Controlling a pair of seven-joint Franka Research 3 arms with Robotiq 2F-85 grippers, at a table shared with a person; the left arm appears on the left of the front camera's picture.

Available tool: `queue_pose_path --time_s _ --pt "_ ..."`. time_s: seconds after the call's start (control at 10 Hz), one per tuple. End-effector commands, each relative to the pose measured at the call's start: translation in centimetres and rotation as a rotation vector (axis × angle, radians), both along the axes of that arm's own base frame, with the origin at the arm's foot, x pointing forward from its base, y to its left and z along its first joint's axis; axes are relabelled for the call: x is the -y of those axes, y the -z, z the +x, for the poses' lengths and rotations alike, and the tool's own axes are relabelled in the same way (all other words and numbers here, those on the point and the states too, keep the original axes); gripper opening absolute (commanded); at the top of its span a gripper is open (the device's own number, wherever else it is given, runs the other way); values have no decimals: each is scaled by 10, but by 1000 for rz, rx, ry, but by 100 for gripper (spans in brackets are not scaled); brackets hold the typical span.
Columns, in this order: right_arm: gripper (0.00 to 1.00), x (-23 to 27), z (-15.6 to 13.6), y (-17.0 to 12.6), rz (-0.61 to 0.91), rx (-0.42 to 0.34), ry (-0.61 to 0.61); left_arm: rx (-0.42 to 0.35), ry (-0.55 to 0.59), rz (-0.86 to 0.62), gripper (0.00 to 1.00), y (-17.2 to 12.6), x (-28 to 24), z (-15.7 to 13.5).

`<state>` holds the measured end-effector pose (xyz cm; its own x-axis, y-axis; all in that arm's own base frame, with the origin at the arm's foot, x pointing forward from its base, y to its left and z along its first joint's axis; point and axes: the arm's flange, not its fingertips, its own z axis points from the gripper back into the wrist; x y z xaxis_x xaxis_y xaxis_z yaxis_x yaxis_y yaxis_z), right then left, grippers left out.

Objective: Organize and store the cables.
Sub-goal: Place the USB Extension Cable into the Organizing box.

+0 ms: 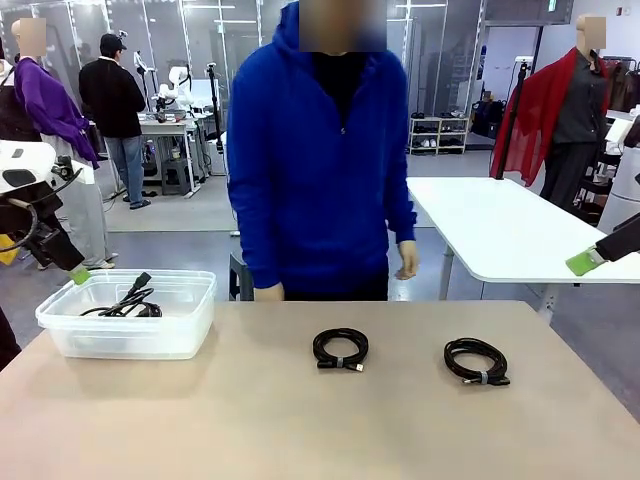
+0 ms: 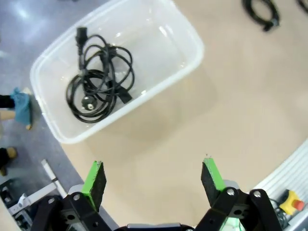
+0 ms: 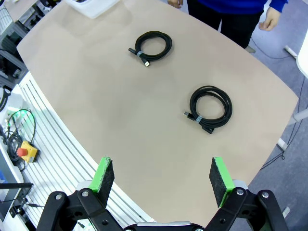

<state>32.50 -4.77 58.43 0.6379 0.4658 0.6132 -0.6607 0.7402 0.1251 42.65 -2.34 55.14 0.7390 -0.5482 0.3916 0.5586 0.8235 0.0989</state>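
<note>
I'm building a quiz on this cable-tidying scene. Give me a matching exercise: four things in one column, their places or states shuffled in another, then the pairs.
Column A
1. power cable
2. right coil
3. clear bin
4. left claw

Column B
a. open, holding nothing
b. at the left end of the table
c. lying inside the bin
d. on the bare table, right of centre

Pairs: 1-c, 2-d, 3-b, 4-a

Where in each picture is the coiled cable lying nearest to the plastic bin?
Front view: coiled cable, middle of the table, before the person.
Left wrist view: top edge, right part, cut off.
Right wrist view: upper middle.
Shared landmark: the clear bin, left in front, upper left in left wrist, top edge in right wrist.
</note>
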Motion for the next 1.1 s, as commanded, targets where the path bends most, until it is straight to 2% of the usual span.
queue_pose_path --time_s 0.0,0.2,0.5,0.7,1.0 --pt "100 0 0 -3 6 -9 9 21 49 -35 100 -4 12 -38" --pt "100 0 0 -3 6 -9 9 85 127 -54 100 -9 18 -63" --pt "100 0 0 -3 6 -9 9 117 233 -102 100 -22 -6 -95" --pt "100 0 0 -3 6 -9 9 199 266 -180 100 -32 -27 -104" --pt "100 0 0 -3 6 -9 9 210 278 -259 100 -37 -41 -99"
